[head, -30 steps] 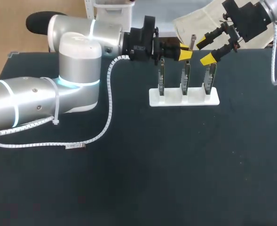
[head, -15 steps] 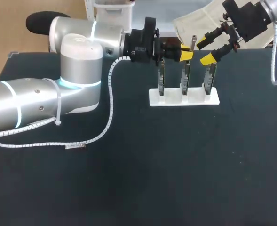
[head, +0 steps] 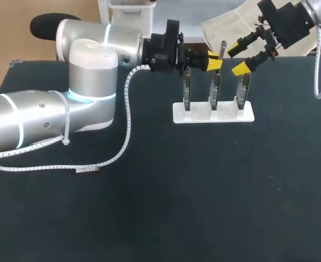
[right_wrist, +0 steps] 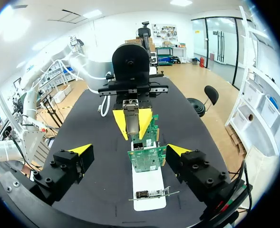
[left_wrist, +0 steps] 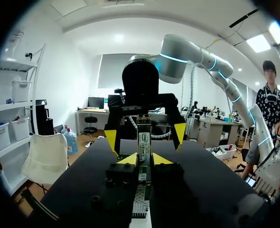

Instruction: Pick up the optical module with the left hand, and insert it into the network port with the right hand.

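1. The optical module (left_wrist: 143,137) is off the surface (head: 204,191), in the air above the middle of three upright circuit boards (right_wrist: 147,159) that stand in a white stand (head: 195,115). Its long axis runs upright, across the line of the fingers that carry it.
2. The left gripper (left_wrist: 144,159) comes in level from the left and pinches the module's lower part from both sides. The yellow tips are pressed onto it and the upper part stands free above them.
3. The right gripper (right_wrist: 129,150) faces the left one head-on from the far side of the boards, so the module lies straight ahead of it and near. Of the two arms, only the left touches the module.
4. The right gripper's fingers are spread wide and hold nothing. In the left wrist view its tips flank the module with clear air on either side.
5. The coming move looks like a handover. It turns on the free upper part of the module coming between those spread fingers before they close, with the module kept upright.
6. The network port should be on one of the boards below, where a silver cage shows.
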